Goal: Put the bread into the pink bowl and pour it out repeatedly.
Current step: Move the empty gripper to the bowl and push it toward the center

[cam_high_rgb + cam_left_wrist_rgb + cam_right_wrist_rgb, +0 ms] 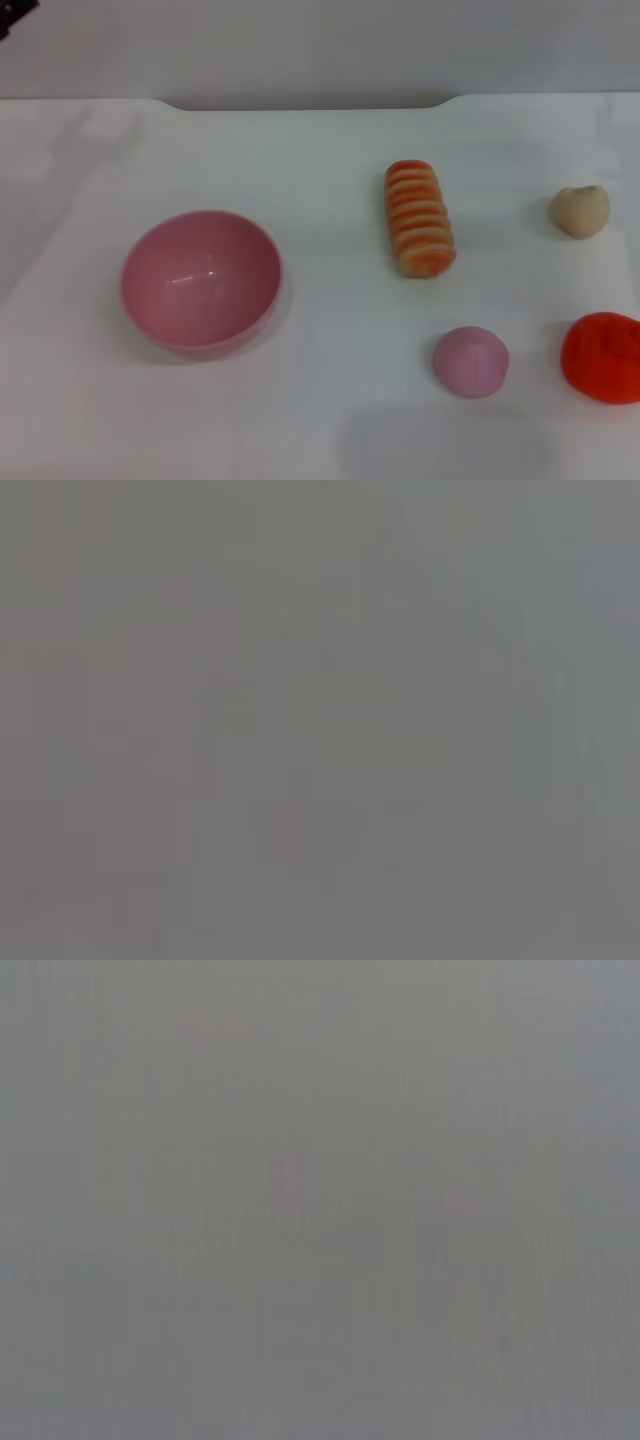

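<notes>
White table fills most of the head view, matte, evenly lit, soft shadows. Far edge at 12 o'clock has a shallow notch. Beyond it, plain grey wall. Both wrist views uniform grey.

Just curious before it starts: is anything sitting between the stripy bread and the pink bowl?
No. In the head view, only bare white table separates the bread from the pink bowl. Neither arm shows there.

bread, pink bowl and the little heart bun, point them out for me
bread (420, 219), head view, middle of its striped top
pink bowl (200, 275), head view, inner wall
heart bun (579, 210), head view, its centre
</notes>
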`<state>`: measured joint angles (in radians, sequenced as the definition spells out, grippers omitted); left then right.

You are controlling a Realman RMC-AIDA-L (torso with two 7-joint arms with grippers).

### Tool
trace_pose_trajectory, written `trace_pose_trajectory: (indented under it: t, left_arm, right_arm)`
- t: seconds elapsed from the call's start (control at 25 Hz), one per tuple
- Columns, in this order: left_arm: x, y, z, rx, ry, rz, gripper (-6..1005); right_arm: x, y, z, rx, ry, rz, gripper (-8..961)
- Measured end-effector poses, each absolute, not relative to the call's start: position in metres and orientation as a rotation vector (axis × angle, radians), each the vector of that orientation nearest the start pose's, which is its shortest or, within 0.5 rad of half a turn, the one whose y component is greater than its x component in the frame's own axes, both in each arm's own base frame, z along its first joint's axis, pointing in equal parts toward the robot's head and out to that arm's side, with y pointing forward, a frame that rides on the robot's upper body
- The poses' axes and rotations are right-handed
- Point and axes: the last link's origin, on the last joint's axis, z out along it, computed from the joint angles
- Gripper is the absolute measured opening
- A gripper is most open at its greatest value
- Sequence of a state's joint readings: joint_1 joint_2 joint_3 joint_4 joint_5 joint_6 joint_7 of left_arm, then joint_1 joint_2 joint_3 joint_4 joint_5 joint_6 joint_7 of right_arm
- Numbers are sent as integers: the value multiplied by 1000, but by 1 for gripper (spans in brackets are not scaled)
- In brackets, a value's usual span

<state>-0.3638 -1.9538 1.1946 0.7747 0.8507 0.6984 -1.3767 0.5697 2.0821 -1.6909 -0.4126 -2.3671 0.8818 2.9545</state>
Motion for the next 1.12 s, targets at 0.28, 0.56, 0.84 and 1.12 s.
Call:
trace_pose_trajectory:
  t: [0.28, 0.56, 0.84, 1.12]
  left_arm:
    - [-276, 406, 108, -1958, -962, -801, 814]
    - [-243, 378, 114, -2344, -1024, -436, 814]
    - [-247, 369, 98, -2396, -1154, -236, 815]
    - [-249, 371, 72, -2356, -1143, -129, 815]
  right_arm:
    - [282, 419, 43, -1282, 537, 651, 559]
    - [284, 418, 42, -1288, 537, 640, 558]
    - [284, 418, 41, -1291, 537, 638, 558]
    - [281, 418, 37, -1317, 522, 637, 559]
